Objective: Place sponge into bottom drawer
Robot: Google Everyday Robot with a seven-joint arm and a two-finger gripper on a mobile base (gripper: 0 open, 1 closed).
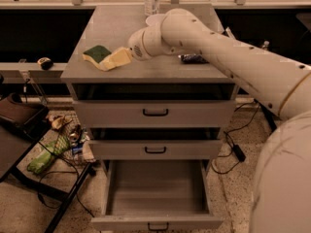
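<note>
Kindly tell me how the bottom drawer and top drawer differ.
The bottom drawer is pulled out, its inside showing; the top drawer is pushed in. The bottom drawer sits lowest; the top drawer is just under the cabinet top, where the gripper is beside the sponge. Both are grey with black handles.
</note>
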